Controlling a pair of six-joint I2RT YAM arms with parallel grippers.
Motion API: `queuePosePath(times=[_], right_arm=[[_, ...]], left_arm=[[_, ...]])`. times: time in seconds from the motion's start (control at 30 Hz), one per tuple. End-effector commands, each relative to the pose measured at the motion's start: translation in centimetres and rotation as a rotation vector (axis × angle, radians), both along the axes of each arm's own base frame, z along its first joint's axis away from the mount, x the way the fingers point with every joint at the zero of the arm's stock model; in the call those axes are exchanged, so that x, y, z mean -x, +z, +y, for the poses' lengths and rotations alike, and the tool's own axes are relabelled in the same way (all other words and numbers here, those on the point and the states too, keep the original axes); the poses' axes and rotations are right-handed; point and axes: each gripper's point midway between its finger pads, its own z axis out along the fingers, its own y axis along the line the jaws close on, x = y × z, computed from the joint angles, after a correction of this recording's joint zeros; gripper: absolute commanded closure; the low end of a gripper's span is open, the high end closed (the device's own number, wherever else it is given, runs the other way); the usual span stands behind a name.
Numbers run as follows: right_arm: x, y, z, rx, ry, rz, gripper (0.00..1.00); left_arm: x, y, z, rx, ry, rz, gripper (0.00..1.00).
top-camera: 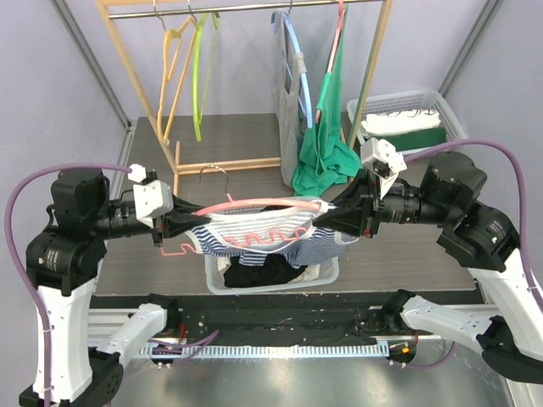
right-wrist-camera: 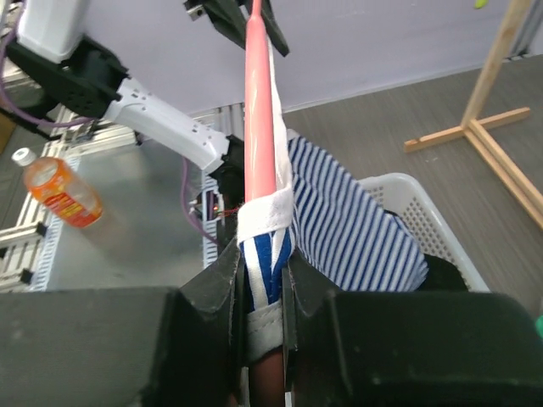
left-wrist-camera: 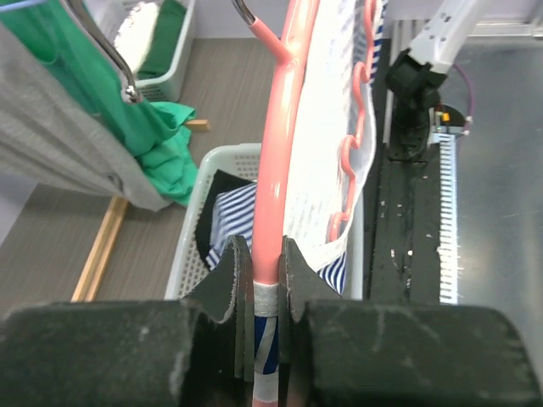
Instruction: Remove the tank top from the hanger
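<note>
1. Hanger first: it's the pink one, lying sideways in the air, strung between my two arms above a white basket.
2. My left gripper is clamped on one end of it, with a bit of striped fabric pinched in there too.
3. My right gripper is squeezed tight on the other end, right over the white-edged strap wrapped round the bar.
4. The tank top, blue and white stripes, is on the hanger and sags under it. Its low part dips toward the basket, which has dark clothes in it.
</note>
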Motion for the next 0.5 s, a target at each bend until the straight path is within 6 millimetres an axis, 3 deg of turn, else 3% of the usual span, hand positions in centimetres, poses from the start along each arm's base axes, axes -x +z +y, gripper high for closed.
queuePosePath(times=[0.0, 0.1, 0.23, 0.37, 0.47], right_arm=[[-5.6, 3.0, -0.4, -0.112, -0.288, -0.148, 0.96], [-8.9, 2.7, -1.7, -0.129, -0.483, -0.144, 0.79], [-10.9, 2.3, -2.6, -0.132, -0.600, -0.137, 0.53], [-11.9, 2.3, -3.9, -0.131, -0.693, -0.142, 0.44], [-12.4, 2.6, -5.5, -0.146, -0.780, -0.151, 0.36]], left_arm=[[-0.9, 1.3, 0.3, 0.003, 0.047, -0.052, 1.00], [-2.2, 2.5, 0.5, 0.035, 0.113, -0.091, 1.00], [-4.7, 3.4, 1.1, 0.056, 0.225, -0.131, 1.00], [-7.1, 3.5, 1.9, 0.030, 0.311, -0.169, 1.00], [-7.9, 3.3, 1.9, 0.020, 0.316, -0.178, 1.00]])
